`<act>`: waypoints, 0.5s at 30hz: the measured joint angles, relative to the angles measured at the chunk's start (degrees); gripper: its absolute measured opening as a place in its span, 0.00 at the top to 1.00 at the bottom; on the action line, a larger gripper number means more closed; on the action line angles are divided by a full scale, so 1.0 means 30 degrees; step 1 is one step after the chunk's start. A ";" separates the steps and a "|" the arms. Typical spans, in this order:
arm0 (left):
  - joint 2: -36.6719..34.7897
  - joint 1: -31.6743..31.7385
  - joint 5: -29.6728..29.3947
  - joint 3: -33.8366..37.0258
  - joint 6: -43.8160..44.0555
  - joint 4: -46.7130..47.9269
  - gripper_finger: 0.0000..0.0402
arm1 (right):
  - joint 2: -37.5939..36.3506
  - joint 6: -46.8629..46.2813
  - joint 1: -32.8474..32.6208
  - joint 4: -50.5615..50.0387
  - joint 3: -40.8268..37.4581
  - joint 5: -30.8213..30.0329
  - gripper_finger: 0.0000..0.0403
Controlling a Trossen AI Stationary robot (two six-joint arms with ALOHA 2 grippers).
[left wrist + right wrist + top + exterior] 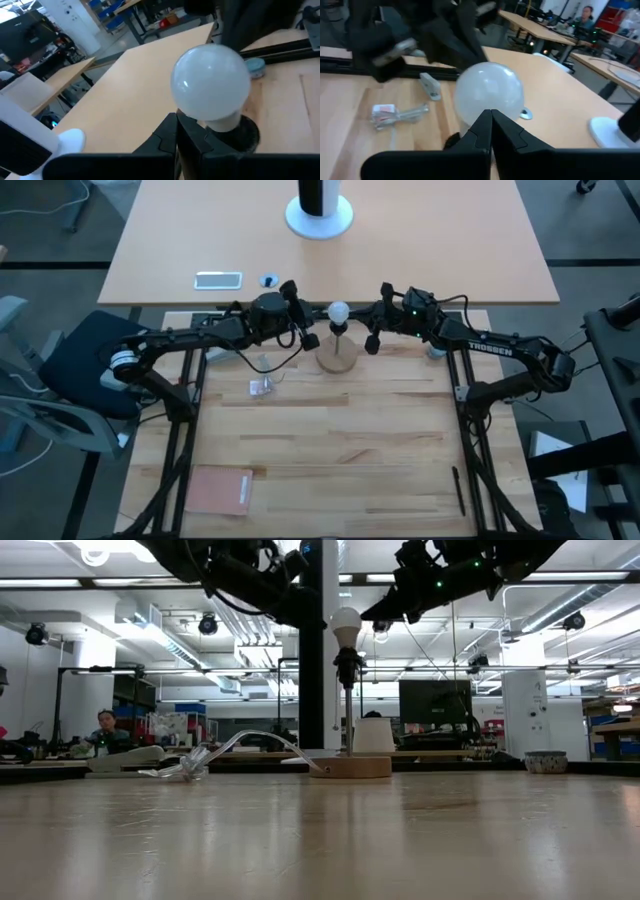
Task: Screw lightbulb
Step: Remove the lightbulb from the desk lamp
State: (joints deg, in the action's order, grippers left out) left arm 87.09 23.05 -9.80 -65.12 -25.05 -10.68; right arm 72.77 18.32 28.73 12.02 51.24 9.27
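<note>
Lightbulb sits atop socket stem; grippers flank it, apart.

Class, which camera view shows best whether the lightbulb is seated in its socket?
The low view: the lightbulb stands in profile atop the black socket stem, clear of both arms. The high view shows it only from above, at an angle. Each wrist view shows the globe close up, the base partly hidden by dark fingers.
</note>
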 joint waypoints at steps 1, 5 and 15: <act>0.0159 0.0014 0.0055 0.0000 -0.0006 -0.0228 1.00 | 0.0001 -0.0039 0.0000 -0.0011 0.0000 0.0056 1.00; 0.0541 0.0001 0.0102 0.0005 -0.0209 -0.0791 1.00 | 0.0177 -0.0050 -0.0031 0.0074 -0.0006 0.0097 1.00; 0.0282 -0.0152 0.3065 0.0003 -0.0274 -0.0348 1.00 | 0.0295 -0.0014 0.0351 0.0134 -0.0058 -0.0416 1.00</act>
State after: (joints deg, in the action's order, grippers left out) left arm 87.94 22.59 -0.60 -65.11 -25.87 -11.73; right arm 73.66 18.28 29.78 12.43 51.07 8.02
